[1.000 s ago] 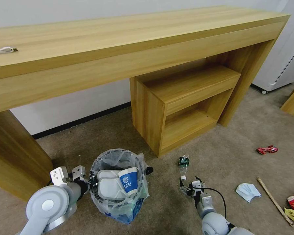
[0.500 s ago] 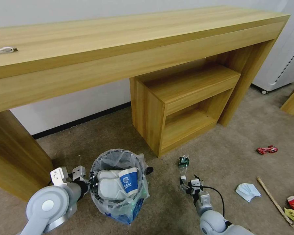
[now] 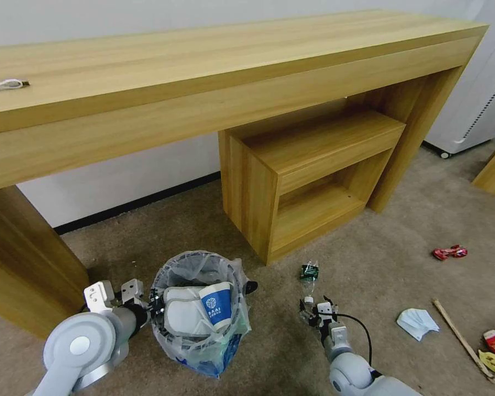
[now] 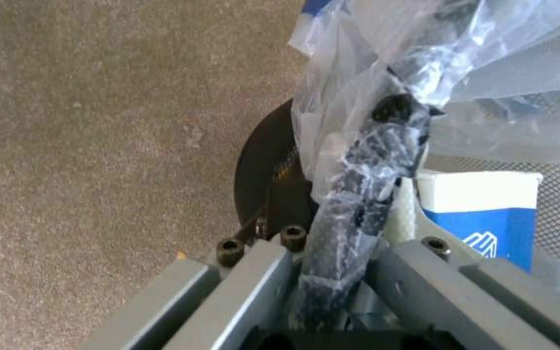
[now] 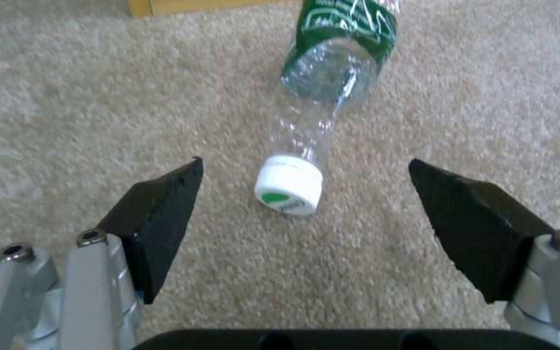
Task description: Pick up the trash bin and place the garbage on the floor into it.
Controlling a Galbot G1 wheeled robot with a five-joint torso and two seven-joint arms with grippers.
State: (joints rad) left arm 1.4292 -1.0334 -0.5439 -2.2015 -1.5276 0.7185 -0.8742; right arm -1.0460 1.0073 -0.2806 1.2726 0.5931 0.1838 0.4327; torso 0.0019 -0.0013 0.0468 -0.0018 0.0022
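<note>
Ahead of me: long light-wood desk (image 3: pixel 203 71) against a plain white wall (image 3: pixel 126 176) with dark baseboard (image 3: pixel 137 204). Under its right end, a low open shelf unit (image 3: pixel 308 176) in matching wood. Beige short-pile carpet (image 3: pixel 401 209) throughout. White appliance (image 3: pixel 478 99) at far right. White cable (image 3: pixel 3 85) on the desktop.

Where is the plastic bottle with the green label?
In the head view the plastic bottle lies on the floor just ahead of the right gripper, between the trash bin and the tissue.
</note>
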